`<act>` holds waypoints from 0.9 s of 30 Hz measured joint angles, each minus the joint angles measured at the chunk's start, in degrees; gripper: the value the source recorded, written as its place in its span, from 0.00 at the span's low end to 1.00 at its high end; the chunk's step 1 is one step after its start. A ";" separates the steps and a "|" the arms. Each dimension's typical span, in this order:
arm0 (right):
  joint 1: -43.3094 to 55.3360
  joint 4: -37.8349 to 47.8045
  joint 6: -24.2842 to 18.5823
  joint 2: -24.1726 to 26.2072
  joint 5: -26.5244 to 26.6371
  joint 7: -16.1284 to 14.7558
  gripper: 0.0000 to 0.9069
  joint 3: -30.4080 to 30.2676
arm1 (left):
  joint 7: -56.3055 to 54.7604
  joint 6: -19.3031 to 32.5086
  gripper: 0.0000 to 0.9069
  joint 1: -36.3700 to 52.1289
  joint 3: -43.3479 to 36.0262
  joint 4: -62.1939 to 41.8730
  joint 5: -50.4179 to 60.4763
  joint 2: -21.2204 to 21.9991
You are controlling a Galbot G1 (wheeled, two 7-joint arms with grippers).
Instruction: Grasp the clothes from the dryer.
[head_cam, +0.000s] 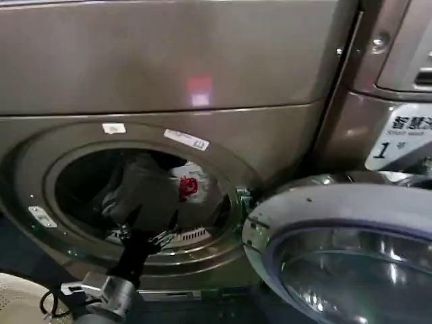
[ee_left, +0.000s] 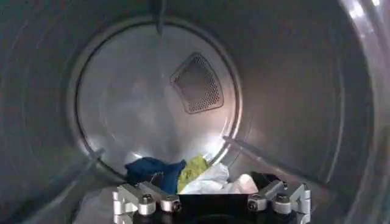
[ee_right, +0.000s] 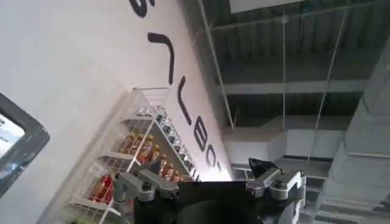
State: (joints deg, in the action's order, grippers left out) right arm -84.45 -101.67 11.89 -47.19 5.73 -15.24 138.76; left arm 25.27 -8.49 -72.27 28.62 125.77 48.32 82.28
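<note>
Dryer (head_cam: 202, 88) status: round glass door (head_cam: 351, 256) swung open to the robot's right, port exposed. The left arm reaches in through the port. In the head view the left gripper (head_cam: 138, 202) is a dark shape inside the opening; whether its fingers are spread cannot be told from this view.

The left wrist view supplies what the head view lacks. The left gripper (ee_left: 210, 204) is set wide, both fingers apart and holding nothing. The clothes (ee_left: 189, 176) lie just ahead of the fingers on the drum floor: a dark navy piece (ee_left: 152, 170), a yellow-green piece (ee_left: 194, 167) and a pale white piece (ee_left: 216, 181), bunched together and touching. Beyond them stands the drum's rear wall with a perforated vent (ee_left: 198, 82).

The head view alone shows a pale garment with a red patch (head_cam: 189, 185) just beside the arm, toward the robot's right.

The right wrist view shows the right gripper (ee_right: 210, 195) moving with fingers wide, empty, facing a white wall, a wire shelf rack (ee_right: 140, 158) and ceiling beams.
</note>
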 measured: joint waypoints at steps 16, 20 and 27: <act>-3.98 -3.70 2.84 -0.77 0.57 -0.76 1.00 2.93 | 35.24 6.63 1.00 28.38 3.01 -22.91 18.94 6.40; -4.50 -4.03 3.01 -1.07 0.73 -0.91 1.00 2.88 | 40.99 9.36 1.00 35.24 3.75 -30.24 22.97 8.17; -4.10 -4.89 3.26 -1.46 0.91 -1.03 1.00 1.92 | 46.75 12.23 1.00 44.57 2.86 -41.98 26.82 8.64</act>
State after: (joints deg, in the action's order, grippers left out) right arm -88.56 -106.56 15.15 -48.65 6.64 -16.27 140.67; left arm 72.02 3.74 -27.70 31.48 83.79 75.14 90.92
